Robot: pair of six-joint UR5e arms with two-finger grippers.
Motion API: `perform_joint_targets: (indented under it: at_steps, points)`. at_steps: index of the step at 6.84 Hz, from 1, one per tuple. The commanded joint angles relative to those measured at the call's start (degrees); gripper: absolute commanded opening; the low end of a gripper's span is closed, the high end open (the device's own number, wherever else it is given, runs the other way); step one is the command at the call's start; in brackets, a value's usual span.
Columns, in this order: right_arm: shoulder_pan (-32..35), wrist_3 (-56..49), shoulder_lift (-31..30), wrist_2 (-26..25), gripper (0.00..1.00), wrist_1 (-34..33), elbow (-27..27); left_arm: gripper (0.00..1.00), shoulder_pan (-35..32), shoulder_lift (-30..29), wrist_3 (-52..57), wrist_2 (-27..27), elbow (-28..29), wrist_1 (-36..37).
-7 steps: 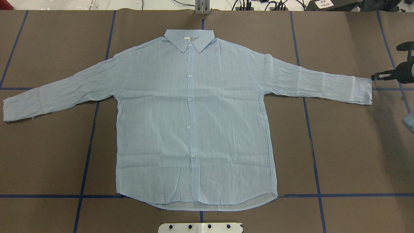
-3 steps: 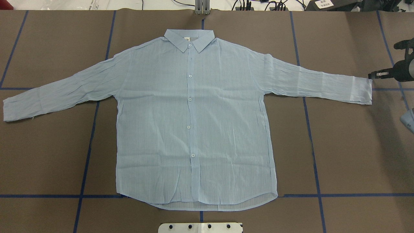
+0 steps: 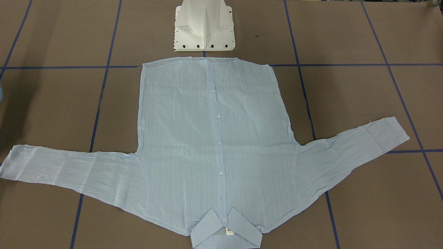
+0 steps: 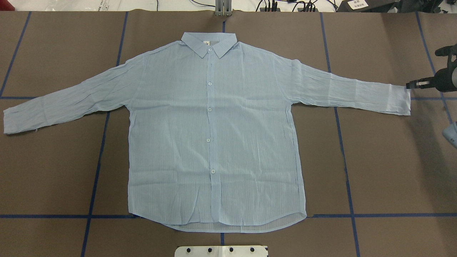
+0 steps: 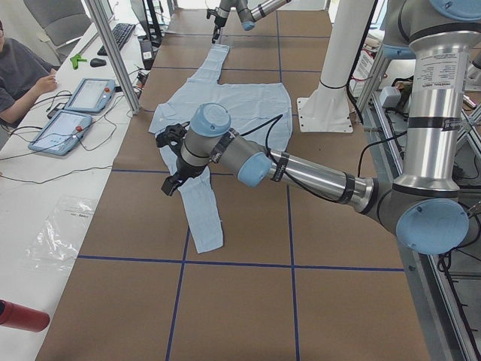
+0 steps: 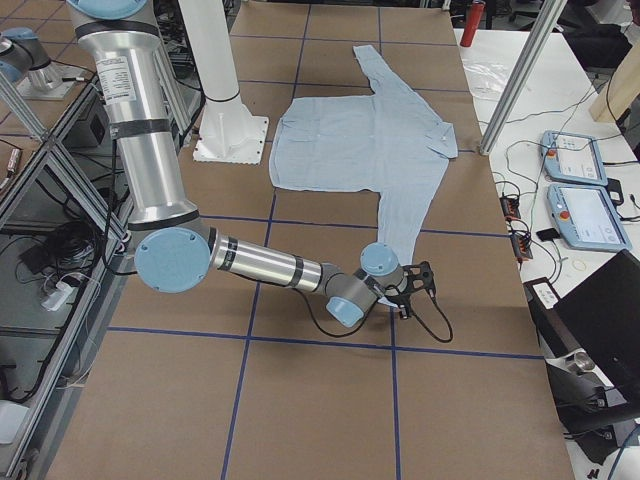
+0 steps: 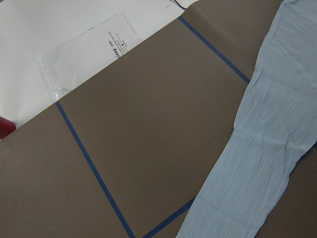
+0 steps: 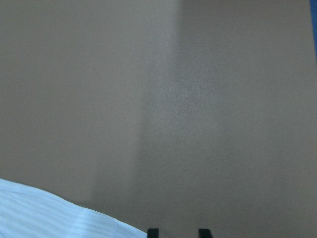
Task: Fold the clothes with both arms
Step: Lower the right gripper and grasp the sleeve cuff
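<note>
The pale-blue striped shirt [image 4: 214, 135] lies flat and buttoned, face up, on the brown table, collar [image 4: 209, 43] away from the robot and both sleeves spread out. It also shows in the front view [image 3: 214, 138]. My right gripper [image 4: 410, 85] sits low at the end of the right sleeve's cuff [image 4: 400, 100]. In the right wrist view, the right gripper [image 8: 177, 232] shows two fingertips apart, holding nothing, with the cuff [image 8: 44, 213] just beside them. My left gripper [image 5: 167, 162] hovers above the left sleeve [image 5: 199, 210]. I cannot tell whether it is open or shut. The left wrist view shows that sleeve [image 7: 257, 148] and much of the table from above.
The white pedestal base [image 3: 204, 27] stands just behind the hem. Blue tape lines [image 4: 96, 171] cross the table. A clear plastic bag [image 7: 89, 49] lies on the white bench past the table's left end. Tablets [image 5: 75, 105] and a seated person are beside the table.
My right gripper has edged slightly toward the right cuff. The shirt has not moved.
</note>
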Motion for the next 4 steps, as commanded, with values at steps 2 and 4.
perform_joint_targets:
  at_steps: [2, 4]
  points:
    - [-1.4, 0.0, -0.1, 0.0, 0.39, 1.0, 0.0, 1.00, 0.0, 0.0, 0.0, 0.0, 0.0, 0.0]
    - [-1.5, -0.1, -0.7, 0.1, 0.38, 1.2, -0.2, 1.00, 0.0, 0.0, 0.0, 0.0, 0.0, 0.0]
